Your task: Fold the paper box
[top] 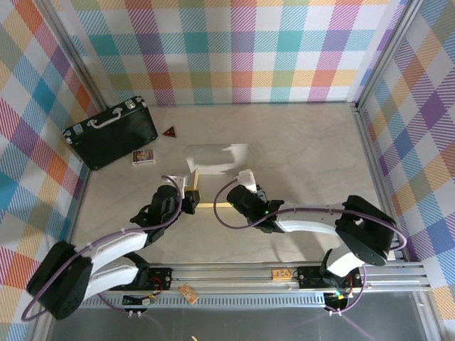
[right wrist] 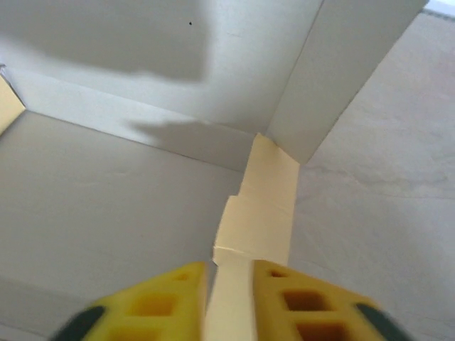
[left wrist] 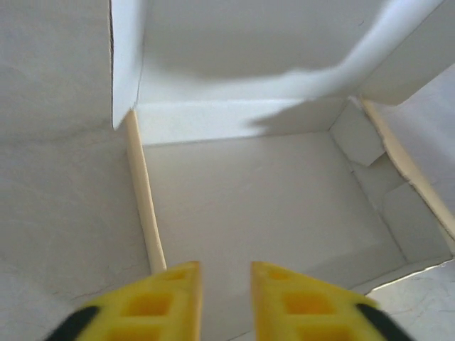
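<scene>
Paper box [top: 213, 162] sits mid-bench [top: 306, 142], looking light, floppy and crease-prone, best pinched at a wall edge; left hand [left wrist: 224, 273] hovers slightly spread over its floor, right hand [right wrist: 229, 273] straddles the tan side wall [right wrist: 259, 206], grip unclear.

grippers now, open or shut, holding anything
Left gripper: open, empty, over the paper box floor.
Right gripper: straddles the box's tan side wall; grip cannot be told.
</scene>
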